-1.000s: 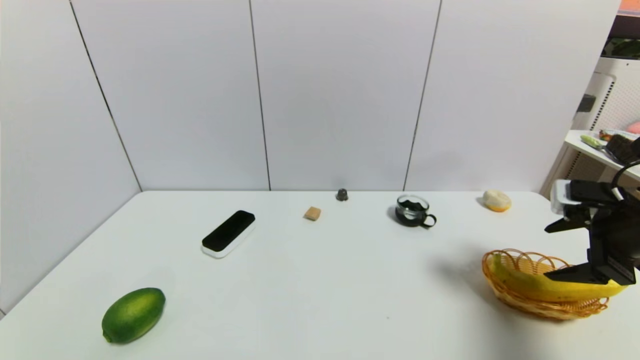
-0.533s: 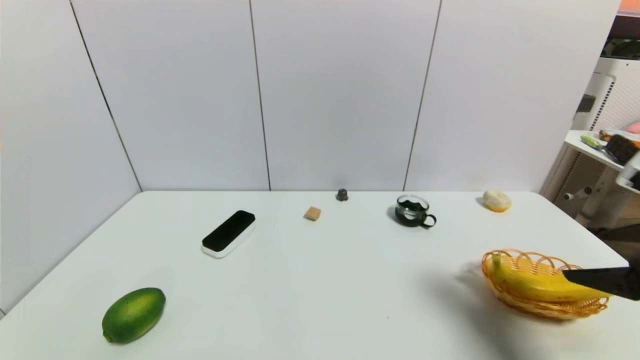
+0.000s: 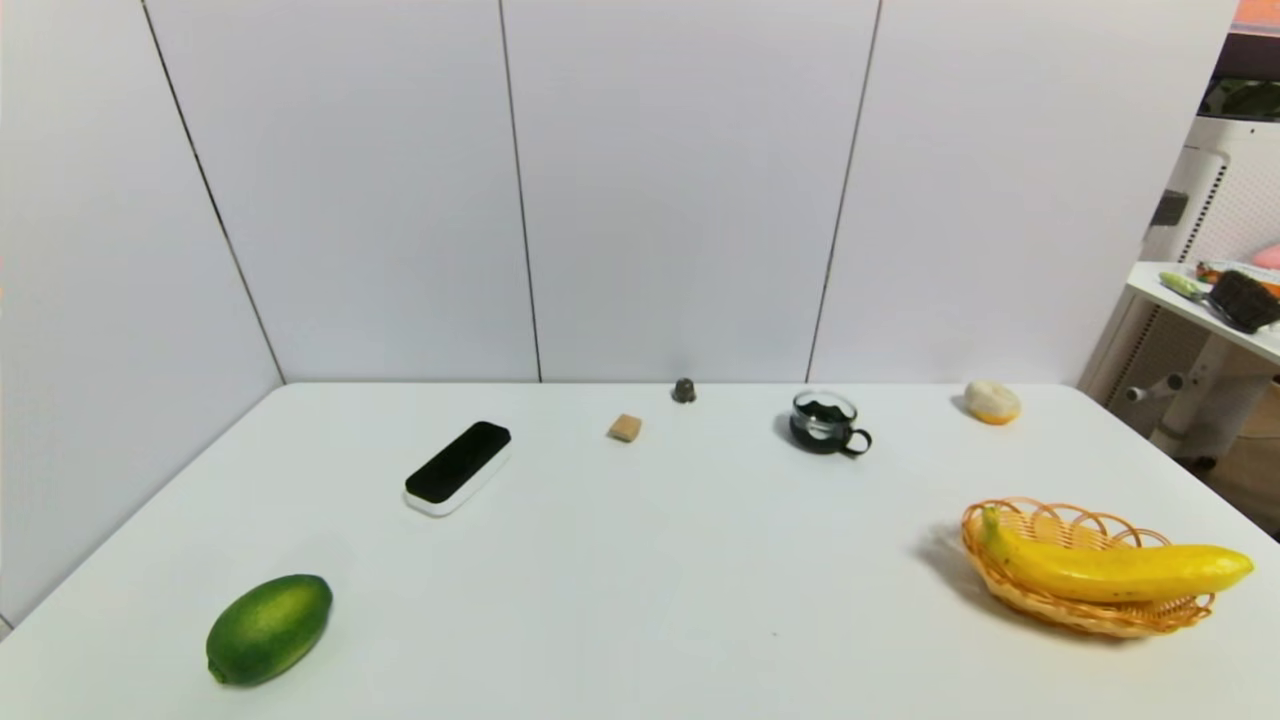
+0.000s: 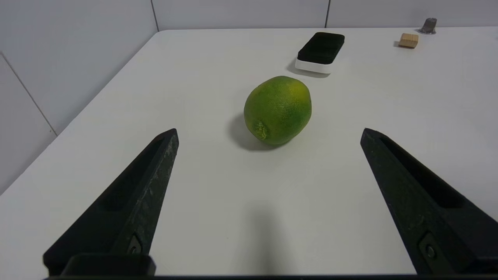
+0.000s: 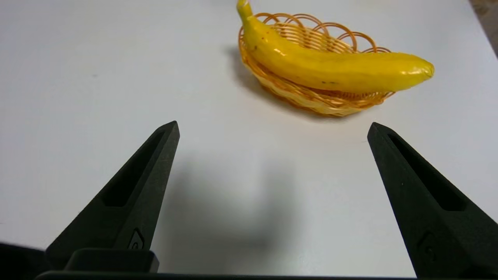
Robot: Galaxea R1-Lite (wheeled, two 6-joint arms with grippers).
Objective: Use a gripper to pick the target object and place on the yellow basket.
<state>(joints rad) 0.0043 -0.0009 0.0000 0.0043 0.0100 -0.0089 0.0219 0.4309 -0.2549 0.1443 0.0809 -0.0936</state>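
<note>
Yellow, glossy curved banana (image 3: 1120, 573), one, lies across one orange-yellow wicker basket (image 3: 1095, 617), tip overhanging the rim. Right claw (image 5: 273, 124), black, two fingers, wide open, empty, above white worktop (image 3: 640, 600); left claw (image 4: 269, 130) parked above worktop, also wide open, empty.

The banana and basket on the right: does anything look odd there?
Slightly: the banana lies in the yellow basket, but its tip pokes out past the rim, being too long. The right gripper is open, holding nothing.

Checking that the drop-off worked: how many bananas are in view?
1: the banana lies across the yellow basket, its tip past the rim.
</note>
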